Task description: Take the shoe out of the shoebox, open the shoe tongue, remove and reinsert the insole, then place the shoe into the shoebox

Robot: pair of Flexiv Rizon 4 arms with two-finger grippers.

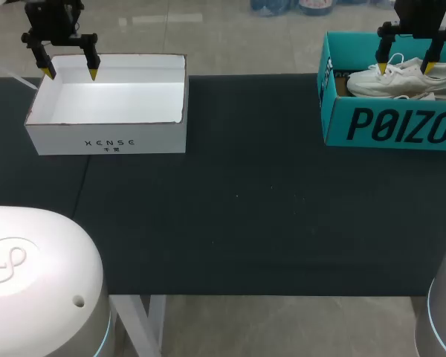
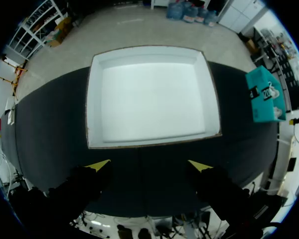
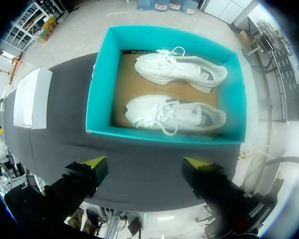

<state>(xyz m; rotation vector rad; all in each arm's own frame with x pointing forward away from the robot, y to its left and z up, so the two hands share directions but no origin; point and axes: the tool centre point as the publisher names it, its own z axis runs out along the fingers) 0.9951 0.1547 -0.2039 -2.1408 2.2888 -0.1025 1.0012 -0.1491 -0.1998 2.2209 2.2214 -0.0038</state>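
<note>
Right pincer (image 3: 144, 163): released, yellow-tipped fingers spread wide with nothing between them; hangs above the teal shoebox, touching nothing.
Shoebox (image 3: 99, 89): teal, lid off, at the right far corner of the surface; in the right wrist view it lies just ahead of the fingers.
Near shoe (image 3: 174, 115): white, laced, inside the shoebox on its brown cardboard floor, on the side closer to the right pincer; toe towards the white box.
Far shoe (image 3: 179, 69): white, same heading, beside the first one along the shoebox's far wall; whether the two touch, cannot tell.
Left pincer (image 2: 149, 165): released, fingers well apart, gripping nothing; hangs over the white box.
White box (image 2: 149, 94): open-topped and shallow, at the left far part of the surface, well apart from the shoebox.
Surface (image 1: 245, 223): dark mat, carrying both boxes along its far edge.
</note>
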